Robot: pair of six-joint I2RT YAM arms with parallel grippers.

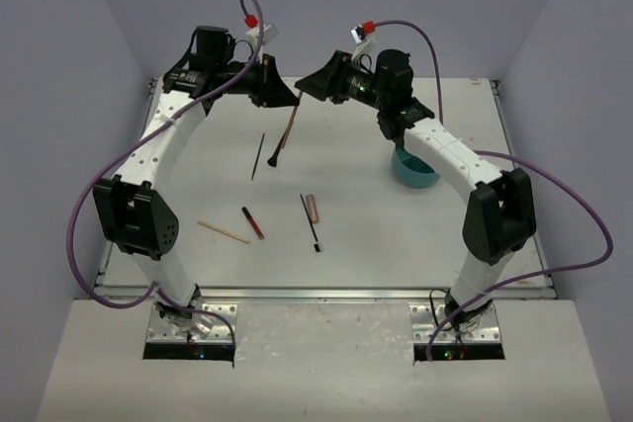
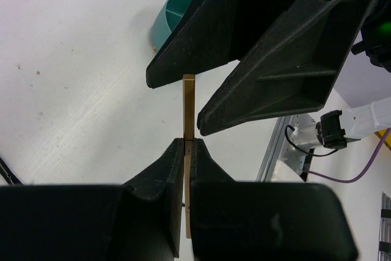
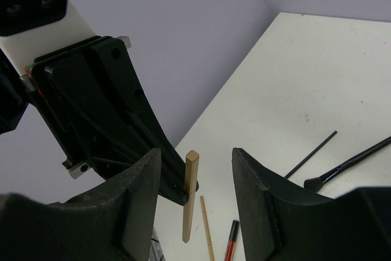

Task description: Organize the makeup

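My left gripper (image 2: pixel 188 142) is shut on a wooden stick (image 2: pixel 189 108) and holds it in the air at the back of the table. My right gripper (image 3: pixel 195 154) is open, with one jaw on each side of the stick's (image 3: pixel 190 194) free end and a gap on both sides. Seen from above, the two grippers meet tip to tip (image 1: pixel 300 92). On the table lie a black-handled brush (image 1: pixel 282 137), a thin black stick (image 1: pixel 258 156), a second wooden stick (image 1: pixel 224 232), a red-black pencil (image 1: pixel 253 222), a beige tube (image 1: pixel 313 208) and a thin black brush (image 1: pixel 311 222).
A teal round container (image 1: pixel 413 167) stands at the right, partly under my right arm, and shows in the left wrist view as a teal container (image 2: pixel 174 13) too. The table's metal rail (image 2: pixel 278 151) runs along the edge close to the arm bases.
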